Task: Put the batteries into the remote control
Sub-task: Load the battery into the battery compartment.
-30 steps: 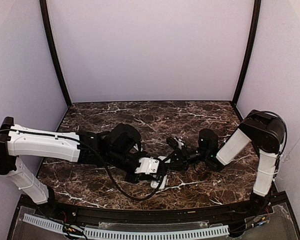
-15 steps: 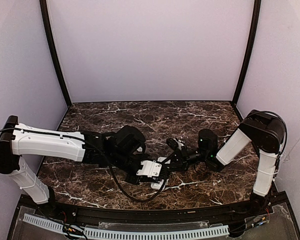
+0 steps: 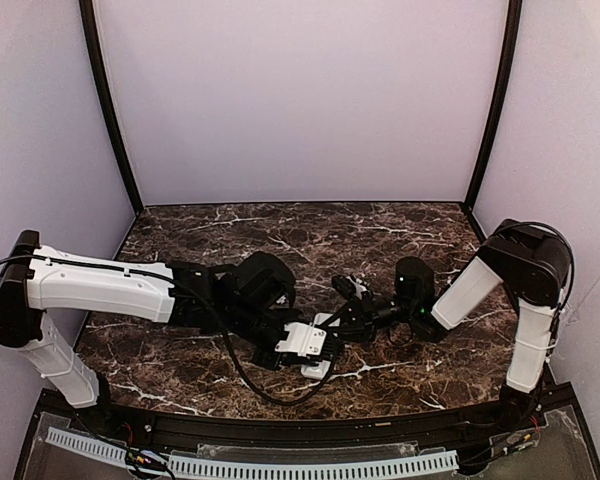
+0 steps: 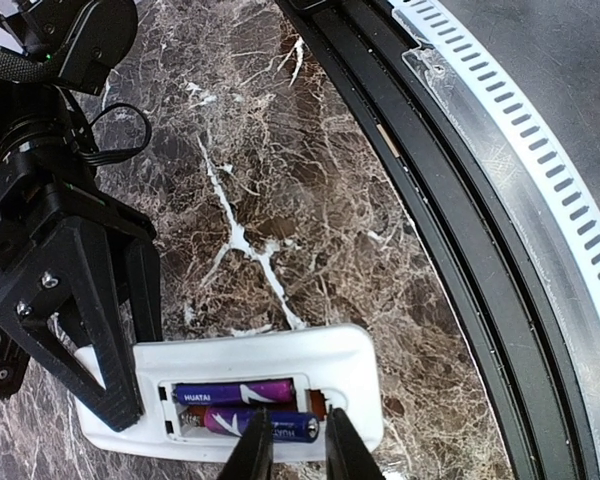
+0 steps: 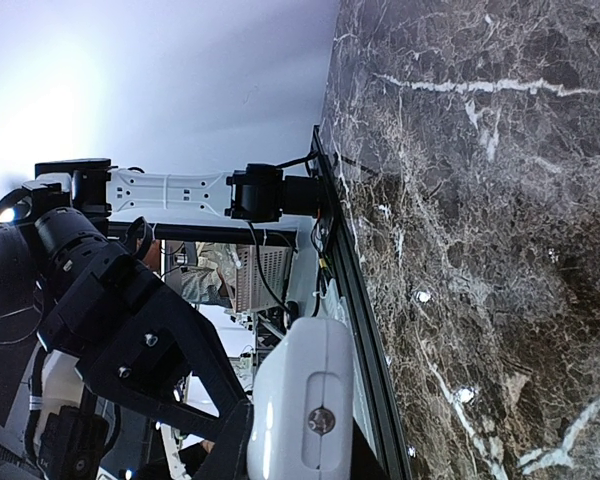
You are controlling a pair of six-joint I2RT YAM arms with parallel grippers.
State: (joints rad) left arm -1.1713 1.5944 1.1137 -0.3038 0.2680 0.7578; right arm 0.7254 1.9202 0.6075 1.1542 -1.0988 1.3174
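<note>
The white remote control [image 4: 350, 370] is held back-up above the marble, its battery bay open. One bluish-purple battery [image 4: 242, 391] sits in the upper slot. A second battery [image 4: 220, 422] lies in the lower slot, its right end slightly proud. My left gripper [image 4: 298, 448] hovers over that end with its jaws a narrow gap apart; one finger [image 4: 255, 450] overlaps the battery. My right gripper [image 4: 137, 375] is shut on the remote's left end. In the top view the left gripper [image 3: 318, 352] and right gripper [image 3: 334, 328] meet over the remote [image 3: 315, 369].
The table's black front rail [image 4: 450, 250] and a white slotted cable duct [image 4: 540, 170] run close beside the remote. In the right wrist view a white housing with a screw [image 5: 305, 400] fills the space ahead of the right gripper [image 5: 300, 455]. Lilac walls enclose the table.
My left arm has brought its gripper slightly down over the remote. The right arm and the remote have stayed put.
</note>
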